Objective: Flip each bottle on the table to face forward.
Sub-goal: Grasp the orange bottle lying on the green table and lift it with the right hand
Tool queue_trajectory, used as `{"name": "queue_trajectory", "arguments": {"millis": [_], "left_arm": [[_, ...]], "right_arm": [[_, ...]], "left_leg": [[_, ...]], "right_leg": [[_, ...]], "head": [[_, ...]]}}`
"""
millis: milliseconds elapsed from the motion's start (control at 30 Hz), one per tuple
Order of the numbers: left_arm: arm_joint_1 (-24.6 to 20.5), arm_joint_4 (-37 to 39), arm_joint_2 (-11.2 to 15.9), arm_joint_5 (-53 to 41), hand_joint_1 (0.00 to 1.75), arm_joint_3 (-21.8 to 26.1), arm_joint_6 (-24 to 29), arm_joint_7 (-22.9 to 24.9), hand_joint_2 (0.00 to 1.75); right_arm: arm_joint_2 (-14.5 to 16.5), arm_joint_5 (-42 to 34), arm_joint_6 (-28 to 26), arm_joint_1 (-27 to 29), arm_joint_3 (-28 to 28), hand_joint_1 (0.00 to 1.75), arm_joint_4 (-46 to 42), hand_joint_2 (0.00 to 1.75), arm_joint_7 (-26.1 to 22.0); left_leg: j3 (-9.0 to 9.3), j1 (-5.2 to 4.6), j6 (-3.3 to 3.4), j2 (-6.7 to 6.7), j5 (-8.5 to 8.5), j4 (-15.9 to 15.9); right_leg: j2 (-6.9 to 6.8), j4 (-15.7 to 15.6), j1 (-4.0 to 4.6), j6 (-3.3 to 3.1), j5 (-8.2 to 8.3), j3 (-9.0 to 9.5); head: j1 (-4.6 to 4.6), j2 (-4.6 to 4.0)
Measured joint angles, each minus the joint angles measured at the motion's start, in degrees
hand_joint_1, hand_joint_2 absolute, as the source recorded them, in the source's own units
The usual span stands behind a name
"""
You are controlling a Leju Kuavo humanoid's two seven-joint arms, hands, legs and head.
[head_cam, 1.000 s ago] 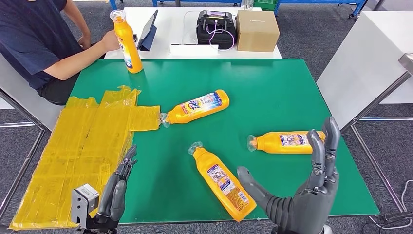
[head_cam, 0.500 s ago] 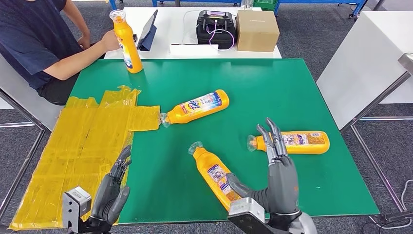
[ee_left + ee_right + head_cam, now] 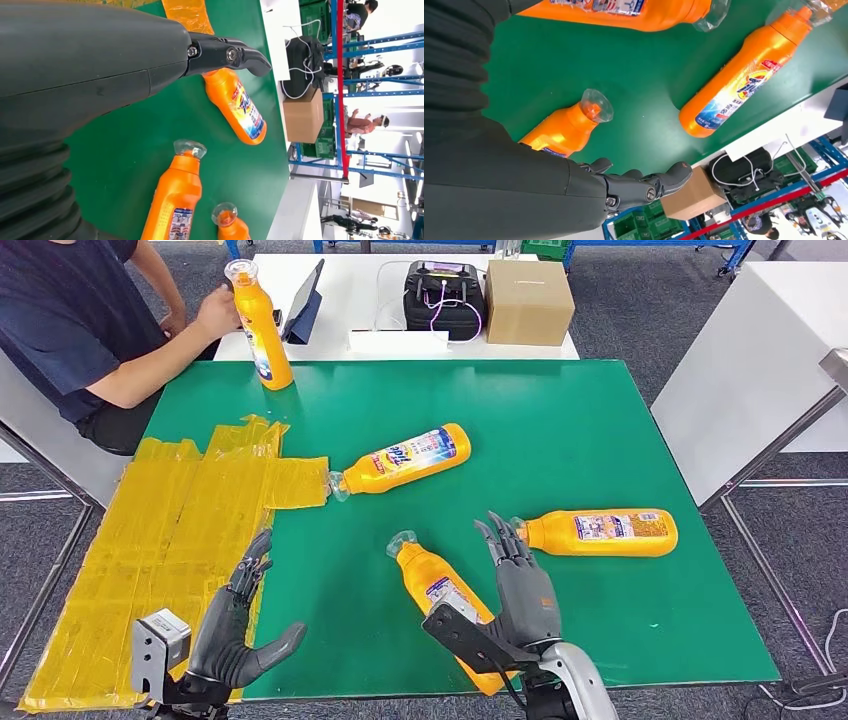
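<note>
We count four orange bottles on the green counter (image 3: 560,420): three lying down and one upright. Our right hand (image 3: 515,585) hovers released, fingers spread and holding nothing, over the nearest bottle (image 3: 440,590), which lies just beside and partly under it. The second lying bottle (image 3: 600,532) rests just beyond our right hand's fingertips, toward the outer side. The third lying bottle (image 3: 405,458) sits farther ahead, between both hands. Our left hand (image 3: 235,625) is also released, fingers apart, over the edge of one yellow sheet (image 3: 170,540). The upright bottle (image 3: 258,325) stands well ahead of our left hand, touched by a person's hand (image 3: 215,310).
</note>
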Motion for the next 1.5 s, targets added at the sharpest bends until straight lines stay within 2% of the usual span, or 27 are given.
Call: {"name": "queue_trajectory", "arguments": {"millis": [133,367,633,700,767,833,867,933,1000,1067,1200,1267,1500], "left_arm": [[-0.1,0.0,0.0,0.0,0.00,0.0,0.0,0.0,0.00],[-0.5,0.0,0.1,0.8,0.00,0.0,-0.1,0.5,0.00],[-1.7,0.3,0.3,1.4,0.00,0.0,-0.2,1.0,0.00],[-1.8,0.3,0.3,1.4,0.00,-0.1,0.1,1.0,0.00],[-1.6,0.3,0.3,1.2,0.00,-0.4,0.8,1.0,0.00],[-1.6,0.3,0.3,1.2,0.00,-1.0,1.6,1.0,0.00],[-1.7,0.4,0.3,1.3,0.00,-1.4,2.0,1.0,0.00],[-2.1,0.6,0.4,1.7,0.00,-2.0,2.8,1.0,0.00],[-2.3,0.8,0.4,2.1,0.00,-2.4,3.5,0.9,0.00],[-2.2,0.9,0.5,2.2,0.00,-2.5,3.7,0.7,0.00],[-1.7,0.9,0.6,2.3,0.00,-2.5,2.9,0.5,0.00],[-1.5,0.9,0.7,2.2,0.00,-2.4,2.3,0.5,0.00],[-1.5,0.9,0.8,2.0,0.00,-2.4,1.6,0.9,0.00]], "right_arm": [[0.0,0.0,0.1,-0.5,0.2,0.00,1.0,1.75,0.4],[-0.4,-0.9,2.2,-1.9,0.9,0.00,3.7,1.75,3.6],[-0.6,-2.8,3.0,-4.3,1.8,0.00,7.8,1.75,3.9],[0.1,1.7,-3.2,-4.4,2.1,0.00,8.0,1.75,0.6],[1.7,8.8,-16.0,-3.8,2.4,0.00,5.9,1.75,-6.1],[3.1,12.0,-27.6,-2.9,3.5,0.00,1.9,1.75,-12.4],[3.5,11.7,-30.9,-2.5,4.1,0.00,0.0,1.75,-14.7],[3.8,8.7,-33.5,-1.7,5.1,0.00,-3.6,1.75,-18.1],[3.7,4.6,-32.5,-0.7,5.6,0.00,-6.4,1.75,-19.1],[3.7,2.0,-28.8,0.0,5.6,0.00,-7.8,1.75,-17.6],[3.6,-0.8,-14.7,0.5,4.8,0.00,-6.6,1.75,-8.9],[3.6,-2.3,-9.4,0.4,4.4,0.00,-4.2,1.75,-5.5],[3.2,-4.2,-5.0,-0.2,3.5,0.00,0.8,1.75,-2.3]], "left_leg": [[-0.01,0.00,0.00,0.00,0.00,0.0],[0.00,0.00,0.00,0.00,0.01,0.0],[-0.01,0.00,0.00,0.00,0.01,0.0],[-0.01,0.00,0.00,0.00,0.01,0.0],[-0.04,0.00,-0.01,0.00,0.01,0.0],[-0.08,0.01,-0.01,0.01,0.00,0.0],[-0.08,0.01,-0.02,0.01,0.00,0.0],[-0.09,0.01,-0.02,0.01,-0.01,0.0],[-0.09,0.01,-0.03,0.02,-0.01,0.0],[-0.09,0.00,-0.03,0.03,-0.01,0.0],[-0.08,-0.01,-0.04,0.03,0.03,0.0],[-0.08,-0.01,-0.04,-0.02,0.07,0.0],[-0.10,0.00,-0.05,-0.02,0.07,0.0]], "right_leg": [[0.00,0.0,0.00,0.00,0.00,-0.02],[0.00,0.0,0.00,-0.01,0.00,-0.01],[0.00,0.1,0.00,0.00,0.00,-0.02],[0.00,0.1,0.00,0.00,0.00,-0.05],[0.00,0.1,0.00,-0.01,0.00,-0.13],[0.00,0.1,0.00,-0.02,-0.02,-0.18],[0.00,0.1,0.00,-0.03,-0.02,-0.18],[0.00,0.1,0.00,-0.04,-0.04,-0.19],[0.00,0.1,0.00,-0.05,-0.04,-0.19],[0.01,0.1,0.00,-0.05,-0.03,-0.18],[0.00,0.1,-0.01,-0.05,0.00,-0.16],[-0.01,0.1,-0.01,-0.05,0.01,-0.14],[0.00,0.1,0.00,-0.04,0.01,-0.16]], "head": [[0.01,0.00],[0.01,0.00],[0.01,0.00],[0.02,0.00],[0.01,0.00],[-0.01,0.00],[-0.01,0.00],[0.00,0.00],[0.01,0.00],[0.01,0.00],[0.01,0.00],[0.01,0.00],[-0.01,0.00]]}}
